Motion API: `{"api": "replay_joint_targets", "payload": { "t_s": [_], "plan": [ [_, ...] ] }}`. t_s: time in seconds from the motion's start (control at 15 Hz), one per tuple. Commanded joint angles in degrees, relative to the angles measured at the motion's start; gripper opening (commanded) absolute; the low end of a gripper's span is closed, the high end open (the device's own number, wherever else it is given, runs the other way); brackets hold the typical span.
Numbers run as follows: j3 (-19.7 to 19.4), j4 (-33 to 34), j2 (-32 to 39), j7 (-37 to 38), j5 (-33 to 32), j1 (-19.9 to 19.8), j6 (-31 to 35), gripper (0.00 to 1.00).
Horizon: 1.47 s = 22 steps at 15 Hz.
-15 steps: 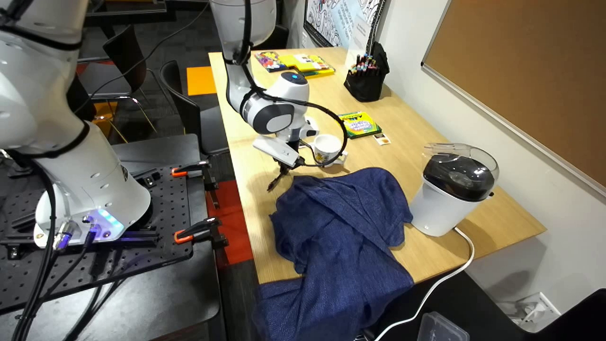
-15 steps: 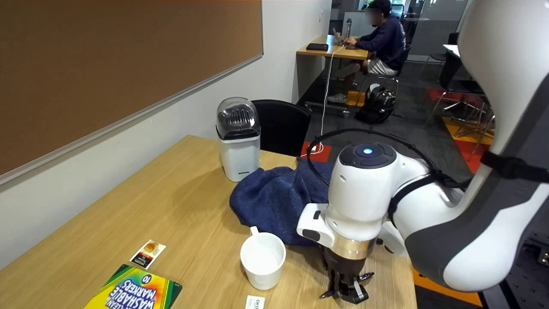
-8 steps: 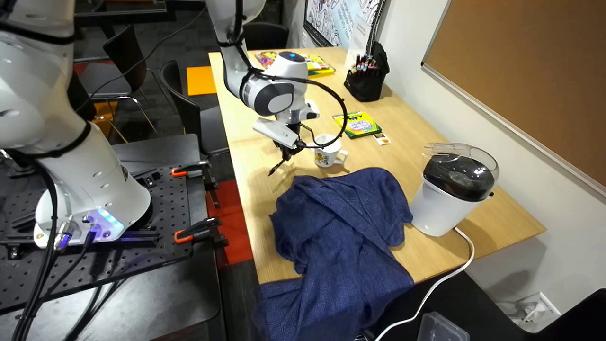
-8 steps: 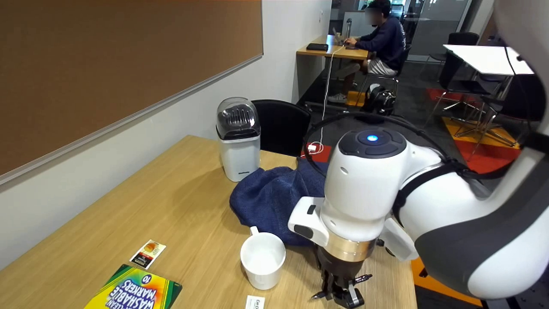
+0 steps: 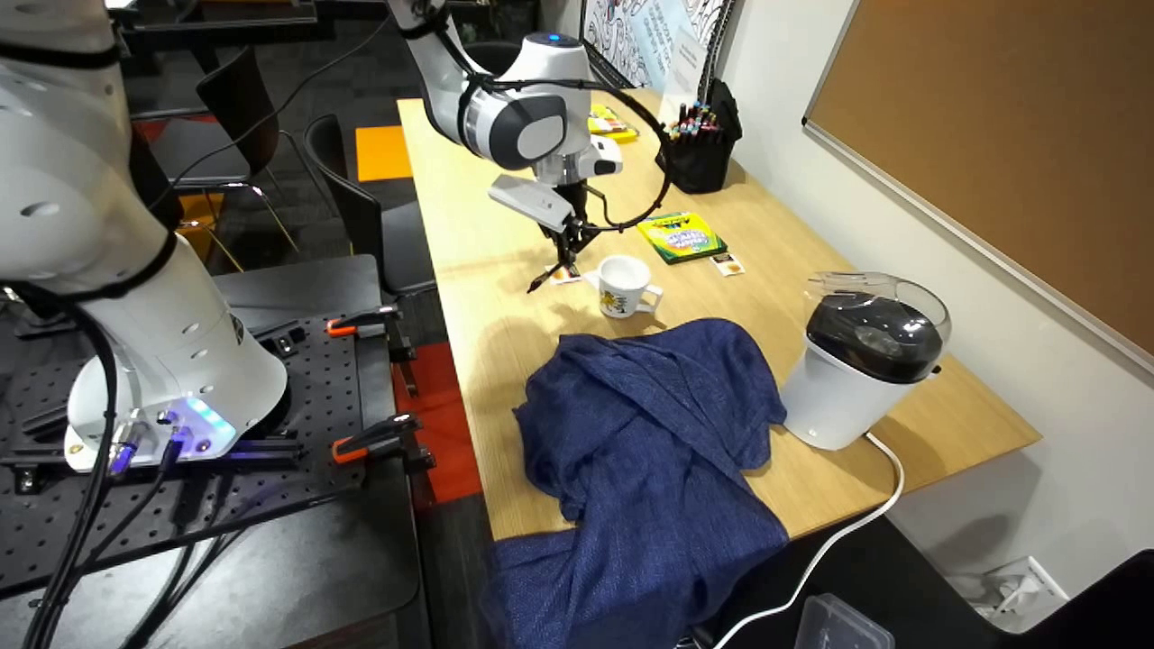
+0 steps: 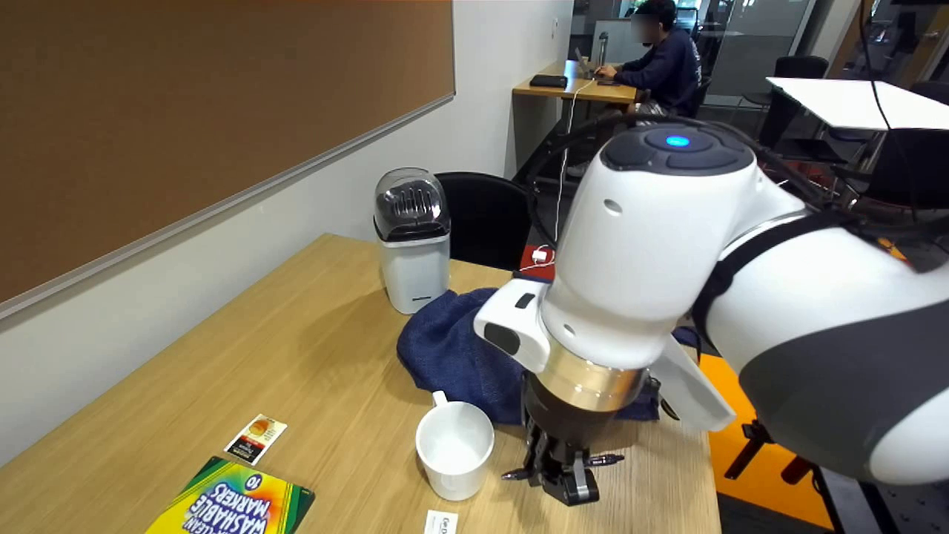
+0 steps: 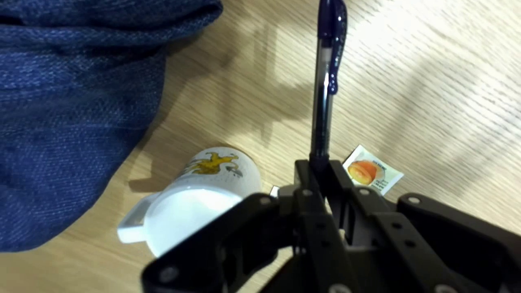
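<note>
Pale wooden table (image 7: 427, 97) in a shared workroom. Nearest, a black gripper (image 7: 320, 166) has its jaws pinched together on a dark-capped pen (image 7: 323, 81), held above the table; the step in hand seems to be a carry. Just beside it, lower, an upright white mug (image 7: 222, 175) stands near a small packet (image 7: 366, 171). Any next move would call for a steady pinch and room to pass the mug's rim. Farther off are a rumpled navy cloth (image 5: 649, 433), then a clear-domed white machine (image 5: 834, 397); deepest back, a person (image 6: 667, 63) sits at a desk (image 6: 612, 93).
</note>
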Motion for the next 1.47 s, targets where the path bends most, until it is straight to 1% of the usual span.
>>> {"api": "replay_joint_targets", "payload": {
  "t_s": [0.0,0.53,0.8,0.87,1.0,1.27,1.33,1.4],
  "plan": [
    [0.75,1.51,-4.52,1.43,1.78,-0.61,-7.52,0.03],
    [0.75,9.69,-8.40,0.52,4.30,-1.83,-20.49,0.03],
    [1.10,15.08,-8.91,-3.90,7.84,-3.76,-28.83,0.03],
    [0.70,12.87,-8.08,-0.94,5.43,-2.72,-24.52,0.13],
    [0.69,14.60,-8.26,-2.43,6.46,-3.33,-26.89,0.13],
    [0.78,14.81,-8.26,-2.47,6.50,-3.48,-27.05,0.13],
    [0.07,14.98,-7.54,0.46,4.00,-2.85,-25.83,0.03],
    [-0.79,15.03,-6.95,4.33,0.04,-1.89,-23.79,0.03]
  ]
}}
